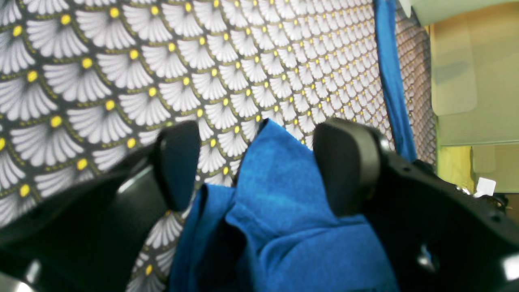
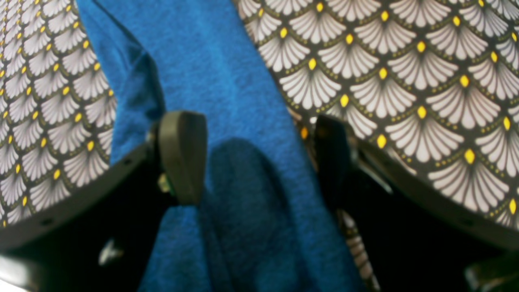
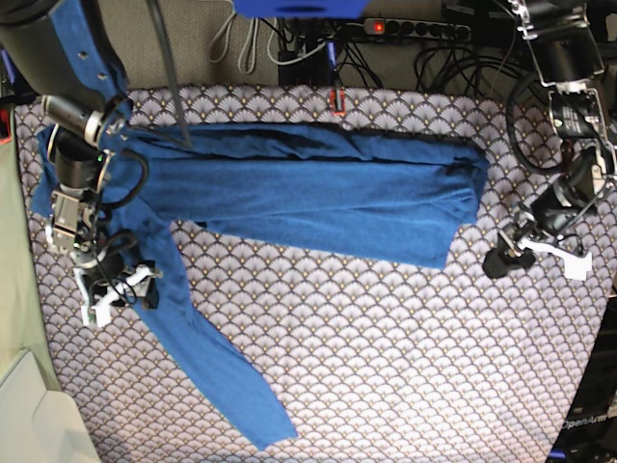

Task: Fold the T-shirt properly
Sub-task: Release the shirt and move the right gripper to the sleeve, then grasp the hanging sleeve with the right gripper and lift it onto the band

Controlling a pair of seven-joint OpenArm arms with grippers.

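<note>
- Left gripper (image 1: pixel 259 162) seen w/ jaws spread wide; a bunched fold of the T-shirt (image 1: pixel 284 219) lies well below the pads, not pinched
- In base view this gripper (image 3: pixel 508 253) is found just off the shirt's folded end, over the patterned cloth (image 3: pixel 386 357)
- Right gripper (image 2: pixel 259 156) also spread apart; blue fabric (image 2: pixel 227 89) runs between the fingers, pads not pressed on it
- In base view right gripper (image 3: pixel 114 287) is set low over the sleeve near the shoulder
- T-shirt (image 3: pixel 308 188) is laid across the far half of the cloth as a long folded band; one sleeve (image 3: pixel 212 362) is stretched diagonally toward the near edge
- Power strip (image 3: pixel 415 29) w/ red light noted beyond the table
</note>
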